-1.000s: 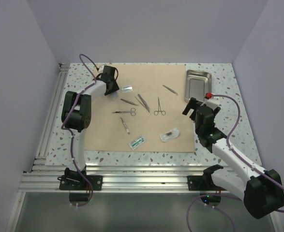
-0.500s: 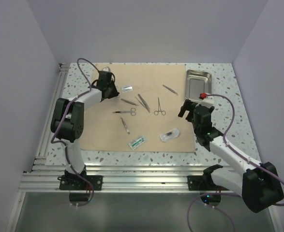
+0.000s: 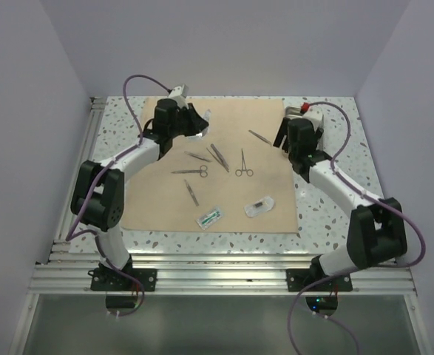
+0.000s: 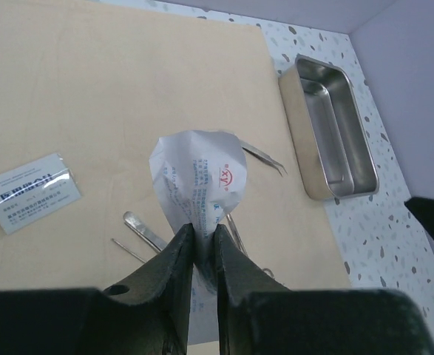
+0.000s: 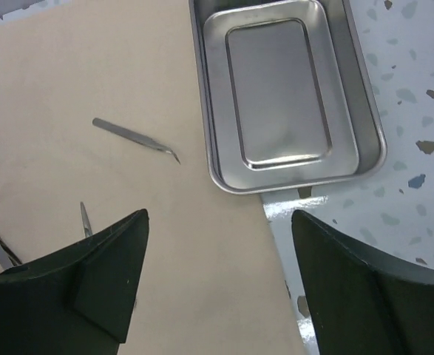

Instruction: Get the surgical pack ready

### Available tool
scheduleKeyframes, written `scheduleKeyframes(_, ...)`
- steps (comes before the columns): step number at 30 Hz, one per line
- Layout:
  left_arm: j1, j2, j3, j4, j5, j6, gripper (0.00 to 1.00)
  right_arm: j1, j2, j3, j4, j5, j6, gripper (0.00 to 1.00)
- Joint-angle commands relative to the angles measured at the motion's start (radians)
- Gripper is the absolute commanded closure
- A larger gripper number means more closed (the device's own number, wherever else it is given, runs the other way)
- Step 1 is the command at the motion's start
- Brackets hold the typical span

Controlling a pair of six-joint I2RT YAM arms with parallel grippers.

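In the top external view, the tan cloth sheet (image 3: 231,200) lies flat on the desk (image 3: 327,222) with scissors (image 3: 194,171), forceps (image 3: 244,164), a green-printed packet (image 3: 211,217) and a clear packet (image 3: 259,205) scattered over it. The left pincer (image 3: 197,123) hangs above the far left part of the sheet. The right pincer (image 3: 283,139) hangs at the far right corner, its arm hiding most of the steel tray. With both arms reaching along the far edge, a collision is possible if both head for the tray at once. In the left wrist view, the left pincer is clenched on the held packet (image 4: 198,174), pinched across its middle and raised clear of the sheet. The film is thin and creased, so it may slip or twist out during transfer, or land on the tweezers (image 4: 265,157) beside the tray rather than inside it. In the right wrist view, the right pincer is released, its jaws wide apart above the near end of the steel tray (image 5: 202,96). The tray straddles the sheet edge, partly on cloth and partly on bare desk. A grip on its smooth rim may skid, tip the tray, or snag the cloth and drag every instrument out of place.
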Motion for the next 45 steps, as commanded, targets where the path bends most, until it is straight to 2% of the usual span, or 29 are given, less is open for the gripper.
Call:
scheduleKeyframes(1,-0.015,-0.056,-0.025,0.085,0.075,0.013,0.81,-0.049,0.151,0.214,-0.202,-0.075,-0.055,0.20)
scheduleKeyframes(6,-0.018,-0.099,-0.038,0.079,0.086,0.038,0.80,-0.068,0.374,0.455,-0.344,-0.120,-0.110,0.32)
scheduleKeyframes(10,-0.018,-0.124,-0.039,0.065,0.087,0.055,0.80,-0.073,0.486,0.557,-0.375,-0.132,-0.133,0.45)
scheduleKeyframes(12,-0.018,-0.136,-0.038,0.062,0.087,0.059,0.79,-0.076,0.532,0.613,-0.395,-0.131,-0.141,0.46)
scheduleKeyframes(17,-0.020,-0.163,-0.039,0.051,0.089,0.068,0.79,-0.082,0.632,0.676,-0.423,-0.117,-0.162,0.58)
scheduleKeyframes(23,-0.027,-0.183,-0.041,0.037,0.086,0.084,0.78,-0.103,0.659,0.661,-0.406,-0.115,-0.176,0.61)
scheduleKeyframes(24,-0.027,-0.185,-0.044,0.036,0.086,0.085,0.78,-0.105,0.662,0.655,-0.403,-0.115,-0.179,0.66)
scheduleKeyframes(30,-0.033,-0.176,-0.048,0.042,0.090,0.084,0.78,-0.106,0.620,0.568,-0.394,-0.137,-0.174,0.84)
scheduleKeyframes(31,-0.035,-0.174,-0.048,0.042,0.089,0.085,0.78,-0.106,0.607,0.548,-0.386,-0.132,-0.171,0.90)
scheduleKeyframes(34,-0.046,-0.170,-0.047,0.044,0.084,0.087,0.78,-0.106,0.538,0.465,-0.355,-0.123,-0.167,0.94)
scheduleKeyframes(40,-0.072,-0.162,-0.045,0.045,0.077,0.090,0.78,-0.106,0.416,0.353,-0.363,-0.117,-0.168,0.99)
scheduleKeyframes(45,-0.109,-0.142,-0.038,0.048,0.075,0.087,0.78,-0.106,0.295,0.204,-0.349,-0.141,-0.168,0.96)
